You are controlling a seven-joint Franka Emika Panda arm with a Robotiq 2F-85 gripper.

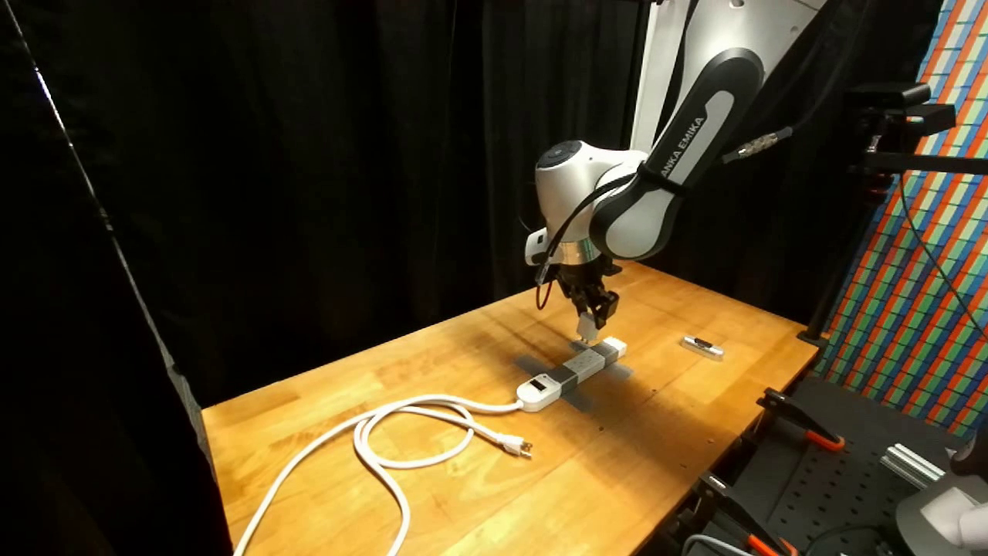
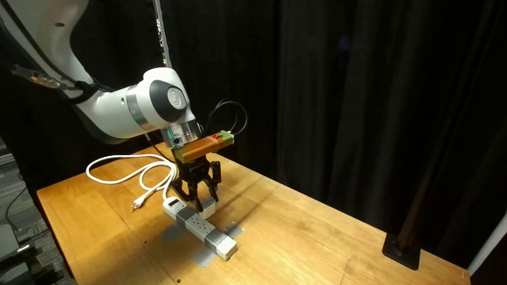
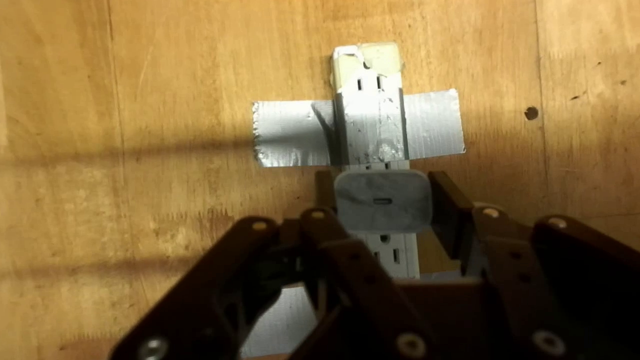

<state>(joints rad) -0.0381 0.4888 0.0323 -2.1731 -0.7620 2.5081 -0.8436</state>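
Evidently, the black two-fingered gripper (image 2: 208, 202) is pinching a small white adapter block (image 3: 383, 217) with rounded corners, its fingers (image 3: 450, 210) pressed against opposite sides of it. Seen from the wrist, the block turns a greyish face with one slim slot toward the camera and overlaps the middle of a long white plastic power strip (image 2: 199, 224). In an exterior view, a gap shows between the block and the strip below it. The strip lies flat on a honey-coloured wooden table (image 1: 540, 494), bound down by bands of silver-grey tape (image 3: 432, 124) that cross it and run onto the wood; outlet slots show along its top. From the end with a dark rectangular patch, a thick white cord (image 1: 417, 465) loops over the tabletop, and a white plug (image 1: 513, 444) with metal prongs lies near the strip. Well apart from these rests a small white-and-black object (image 1: 703, 347), too small to identify. A white-and-black robot arm (image 1: 575, 193) reaches down to the gripper, and black cloth curtains (image 1: 347, 193) hang behind the table.
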